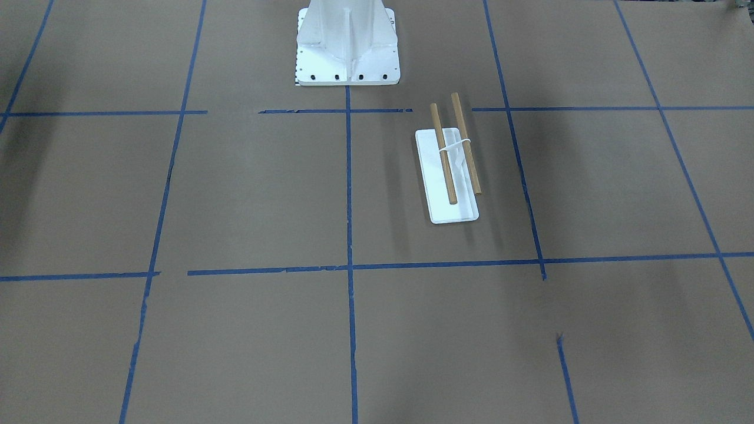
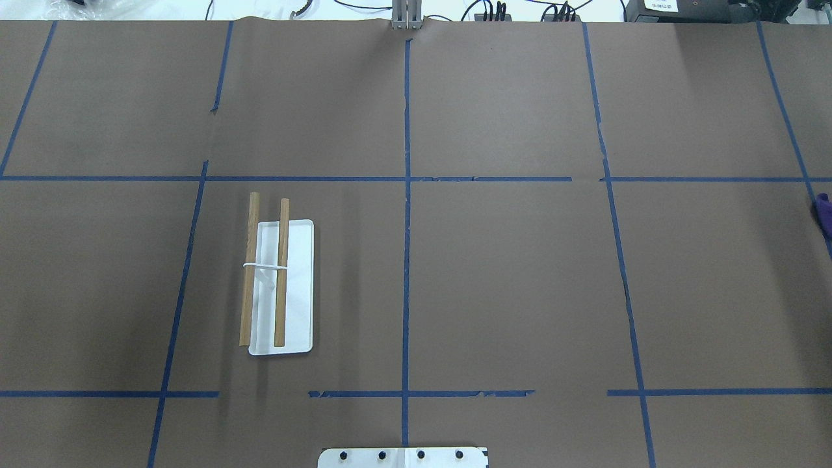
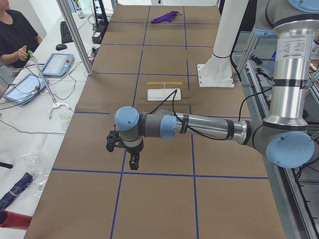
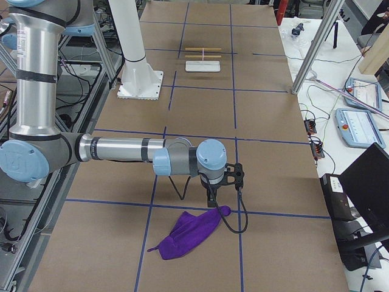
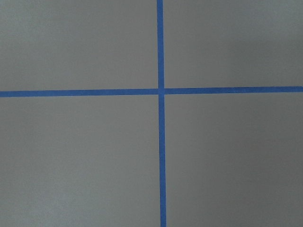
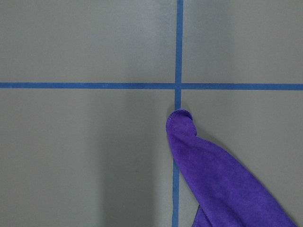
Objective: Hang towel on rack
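The rack (image 2: 296, 286) is a flat white base with two parallel wooden rods joined by a white bracket. It lies on the table's left half and also shows in the front view (image 1: 456, 209). The purple towel (image 4: 188, 234) lies crumpled at the table's far right end. Its tip shows in the right wrist view (image 6: 218, 175) and at the overhead view's right edge (image 2: 824, 214). My right gripper (image 4: 213, 199) hangs just above the towel's end, and I cannot tell if it is open or shut. My left gripper (image 3: 132, 163) hovers over bare table at the left end, and I cannot tell its state.
The large white pedestal (image 1: 347, 59) with bolt holes stands at the robot's side of the table, near the rack. Blue tape lines cross the brown table cover. An operator (image 3: 15, 35) sits by tablets beyond the table's far edge.
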